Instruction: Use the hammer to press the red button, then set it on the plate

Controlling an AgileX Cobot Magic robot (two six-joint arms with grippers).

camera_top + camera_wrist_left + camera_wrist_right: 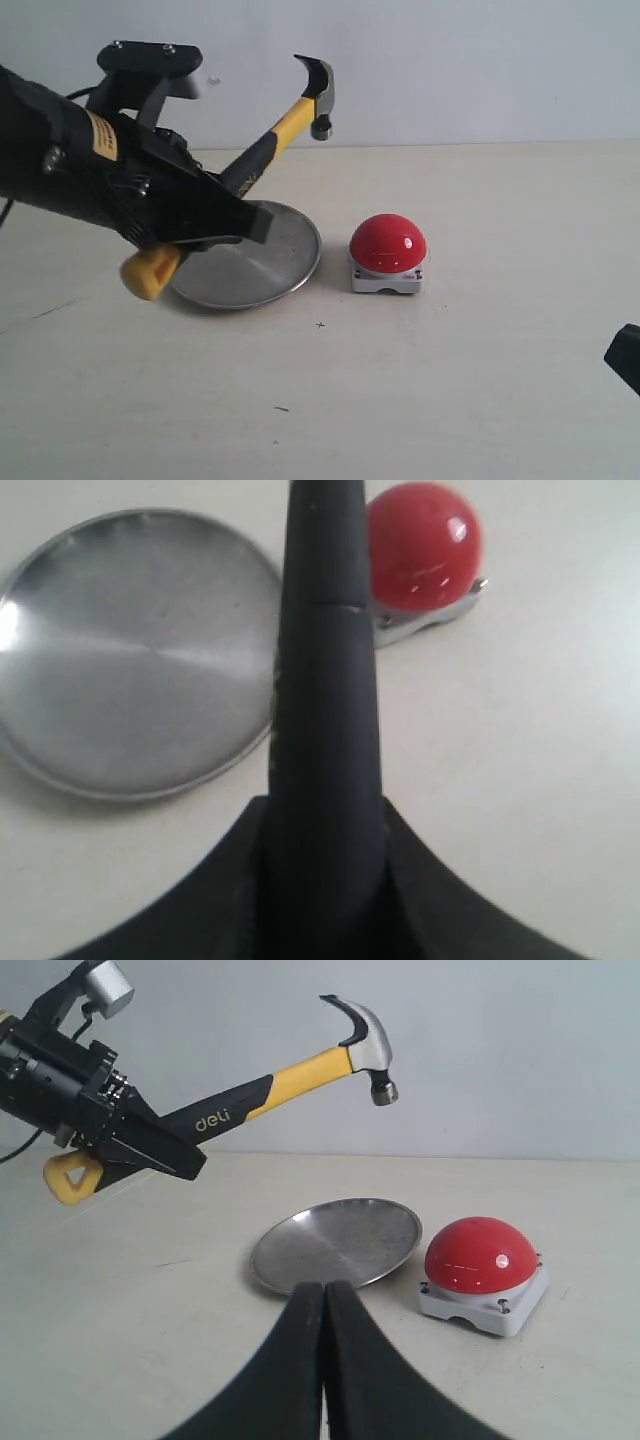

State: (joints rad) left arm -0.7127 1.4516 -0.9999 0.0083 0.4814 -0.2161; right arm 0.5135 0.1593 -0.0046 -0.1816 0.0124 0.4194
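Observation:
My left gripper [205,215] is shut on the hammer [280,125] by its black grip and holds it in the air. The handle slants up to the dark head [320,95], which hangs above and behind the space between plate and button. The yellow handle end [150,272] sticks out below the fingers. The silver plate [285,270] lies under the gripper. The red button [388,243] sits on its grey base just right of the plate. In the left wrist view the hammer's handle [325,680] runs out between plate [130,650] and red button [425,545]. My right gripper [324,1295] is shut and empty, short of the plate [340,1240].
The pale tabletop [480,380] runs wide in front of and to the right of the button. A plain wall [480,60] closes the back. A dark corner of the right arm [625,357] shows at the right edge.

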